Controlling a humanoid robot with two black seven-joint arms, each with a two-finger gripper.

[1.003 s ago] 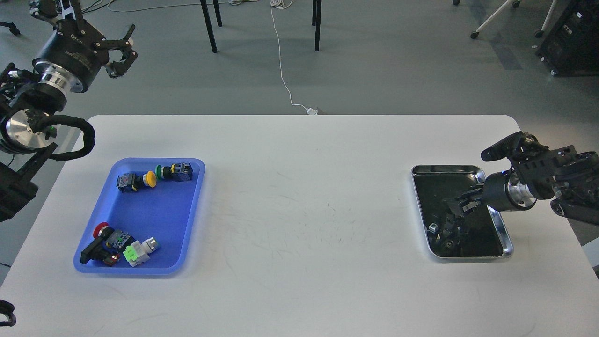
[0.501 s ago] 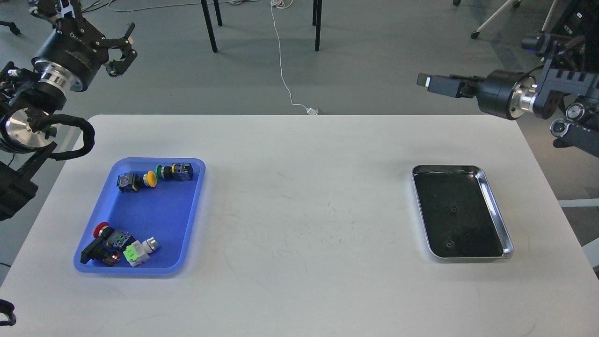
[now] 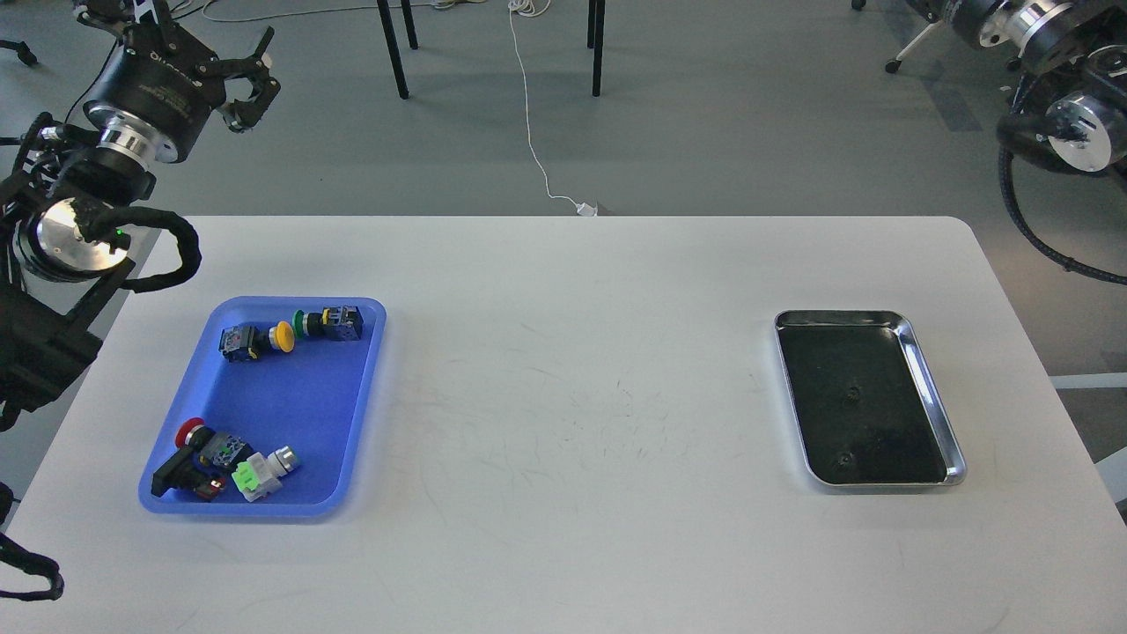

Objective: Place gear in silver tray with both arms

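Nearest, at the lower left of the frame, the blue tray (image 3: 339,414) lies on the white table (image 3: 563,528) with its load unchanged from the earlier frames. It holds five push-button parts. Three are at its near end: a red-capped one (image 3: 191,433), a black one (image 3: 180,473) and a white one with a green face (image 3: 257,475). Two are at its far end: a yellow-capped one (image 3: 255,339) and a green-capped one (image 3: 330,323).

At the lower right sits the one silver tray (image 3: 935,392), in the same spot as before. Its dark floor shows only two small round marks; no part can be made out in it.

Beyond the table the grey floor carries a white cable (image 3: 532,114) and two black furniture legs (image 3: 394,48).

At the upper left, the left gripper (image 3: 251,77) hangs over the floor, off the table's far left corner. It has shifted slightly up and to the right since half a second ago. Its jaws are spread and hold nothing.

The biggest change is at the upper right. Half a second ago the right arm (image 3: 1057,106) reached over the table's far edge. Now it has swung up and back. Only its wrist rings and cable loop show, and its gripper is cut off by the top edge, so its jaws cannot be told.
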